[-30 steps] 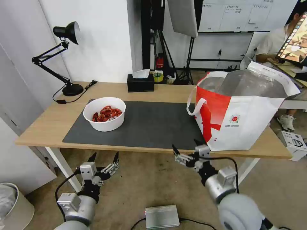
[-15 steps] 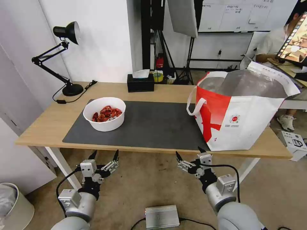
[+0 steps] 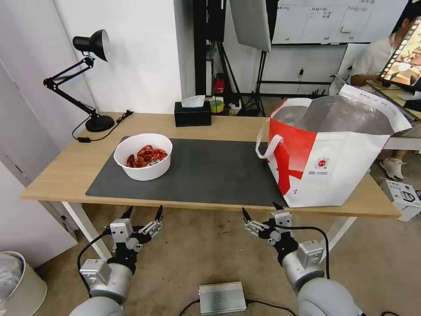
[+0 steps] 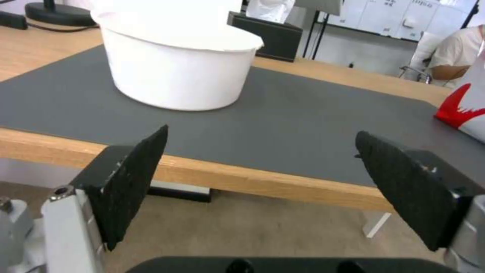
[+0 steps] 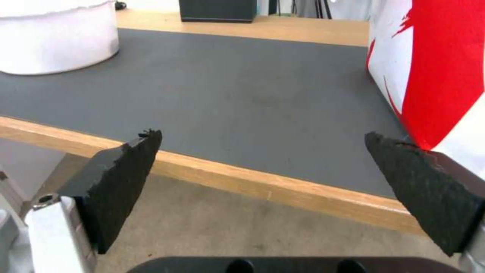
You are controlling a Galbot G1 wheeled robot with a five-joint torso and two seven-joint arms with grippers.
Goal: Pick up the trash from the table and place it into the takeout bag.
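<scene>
The trash in view is a white round bowl (image 3: 143,156) of red shells, standing on the left part of the dark grey mat (image 3: 210,175) on the table (image 3: 61,173). The takeout bag (image 3: 333,162) stands open at the table's right end, foil lining showing. Both grippers are held in front of the table's front edge with nothing between their fingers. My left gripper (image 3: 144,210) is open, just in front of the bowl (image 4: 177,72). My right gripper (image 3: 260,208) is open near the bag's front left corner (image 5: 439,68). The bowl (image 5: 55,41) lies far off to its side.
A black tissue box (image 3: 193,113) sits at the table's back edge and a black desk lamp (image 3: 90,79) at the back left. On the floor lie a grey metal box (image 3: 222,297) and a white bin (image 3: 19,281). A person sits behind the bag.
My right gripper has dropped and drawn back from the table's front edge toward me. The left gripper barely shifted. Bowl and bag have not moved.
</scene>
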